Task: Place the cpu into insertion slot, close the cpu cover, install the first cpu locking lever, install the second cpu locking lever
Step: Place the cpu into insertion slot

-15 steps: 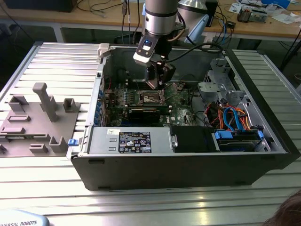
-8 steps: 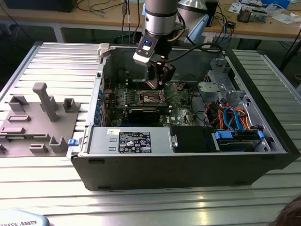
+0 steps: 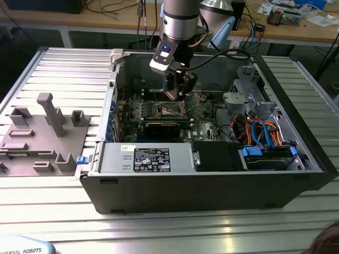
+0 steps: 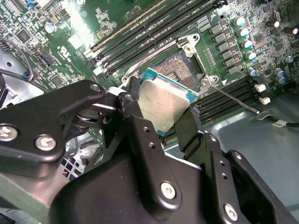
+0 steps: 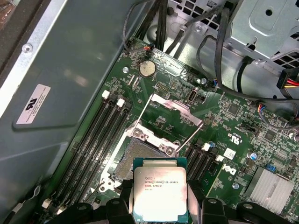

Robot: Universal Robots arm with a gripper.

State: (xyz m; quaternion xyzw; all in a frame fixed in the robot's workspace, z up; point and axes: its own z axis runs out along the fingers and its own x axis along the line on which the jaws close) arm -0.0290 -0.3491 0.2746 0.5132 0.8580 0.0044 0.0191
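Observation:
My gripper hangs over the green motherboard inside the open computer case, shut on the cpu. Both wrist views show the silver-topped chip clamped by its edges between the black fingers, held a little above and to one side of the insertion slot. The dark socket lies uncovered. Swung up beside it stands the cpu cover. A thin wire locking lever sticks out free beside the socket, and another stands raised along the cover.
Long black memory slots flank the socket on both sides. Cables and a metal drive cage crowd the case on the exterior view's right. A grey fixture plate lies outside the case on the exterior view's left.

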